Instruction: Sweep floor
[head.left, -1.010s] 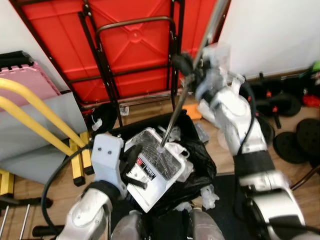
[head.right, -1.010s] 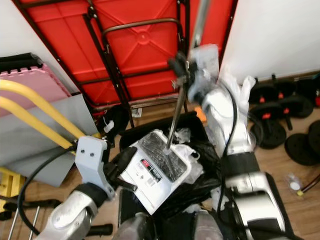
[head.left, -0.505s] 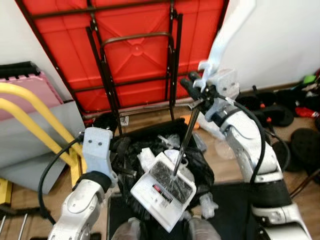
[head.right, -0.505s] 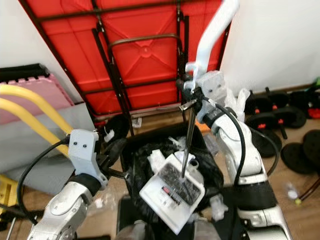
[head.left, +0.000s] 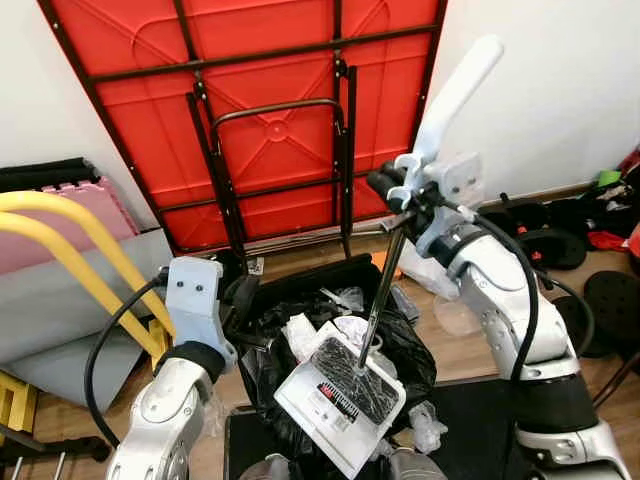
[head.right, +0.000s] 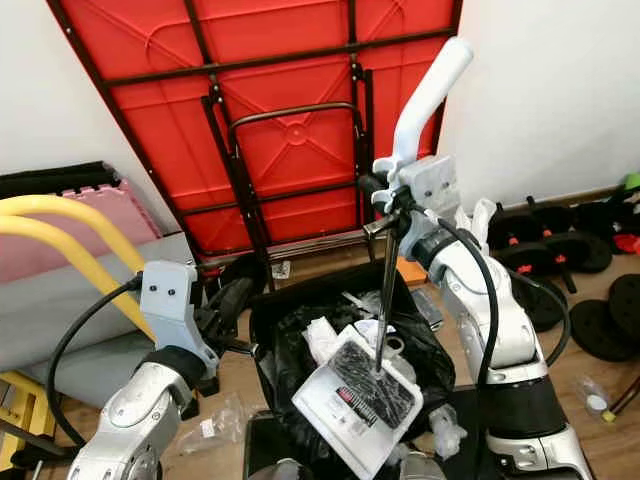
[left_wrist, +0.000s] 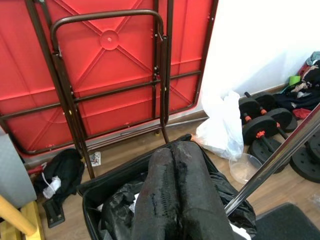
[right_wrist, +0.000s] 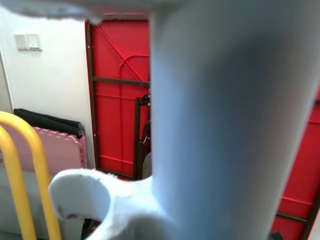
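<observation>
Wood floor (head.left: 300, 255), white wall w/ red folded table (head.left: 270, 100) leaning on it. Black-lined bin (head.left: 330, 320) in front of table. Right gripper (head.left: 395, 190) clamped on dustpan (head.left: 340, 400) handle; pan tilted over bin. Left gripper (left_wrist: 172, 200) fingers pressed together at bin's rim, holding nothing. Dumbbells (head.right: 545, 245) right of bin.

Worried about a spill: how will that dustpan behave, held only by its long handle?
The dustpan hangs tilted over the bin, so it may swing. The right hand grips high on the thin handle, so control is probably loose. It looks like light plastic.
</observation>
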